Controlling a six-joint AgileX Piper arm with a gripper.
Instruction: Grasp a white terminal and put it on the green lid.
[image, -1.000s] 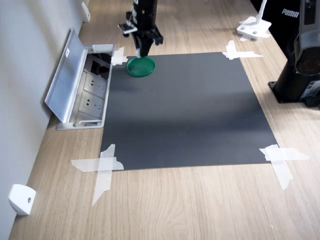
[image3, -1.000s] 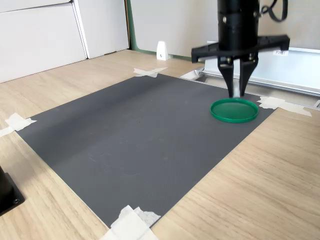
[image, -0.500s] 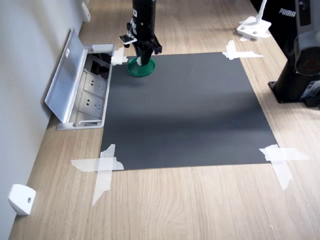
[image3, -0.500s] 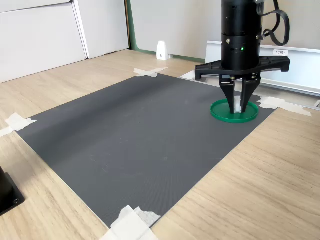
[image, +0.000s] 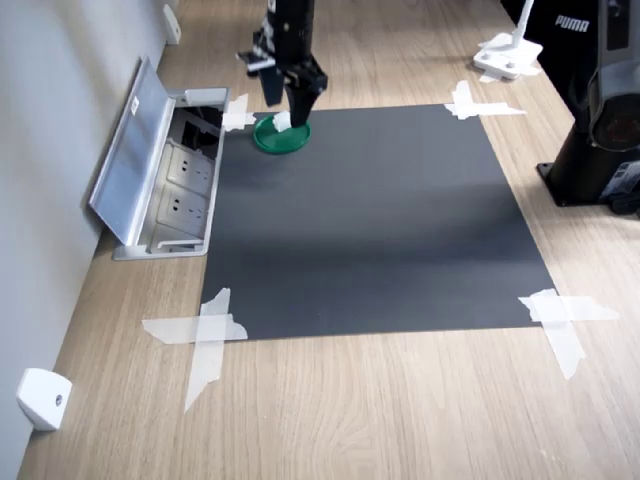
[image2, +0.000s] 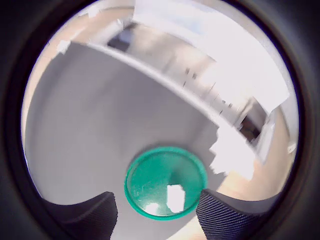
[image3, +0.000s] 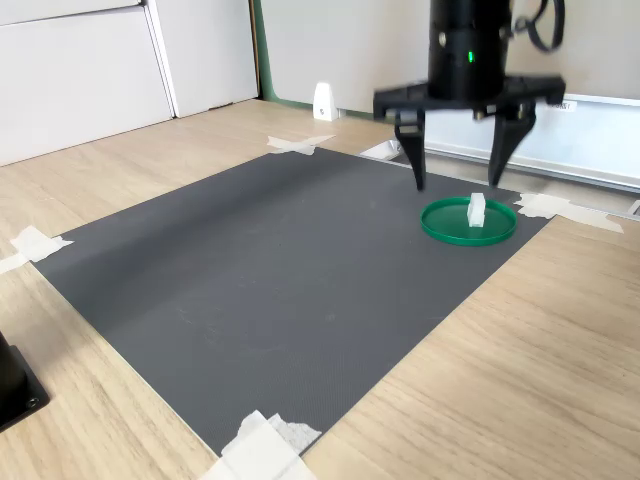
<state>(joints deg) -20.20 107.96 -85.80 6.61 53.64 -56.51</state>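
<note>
The green lid lies at the far corner of the black mat, toward the first exterior view's left. On the lid stands the white terminal, upright and free of any grip. In the second exterior view the terminal rests right of the middle of the lid. My gripper hangs open just above the lid with its fingers spread wide and nothing between them. It also shows open above the lid in the first exterior view. The wrist view looks down on the lid and terminal between my two fingers.
An open metal socket box sits beside the mat at the first exterior view's left. White tape strips hold the mat's corners. A white wedge bracket lies near the wall. A black machine base stands at the first exterior view's right.
My gripper came down onto the lid shut on the terminal, then opened and rose a little. The terminal now stands alone on the lid.
</note>
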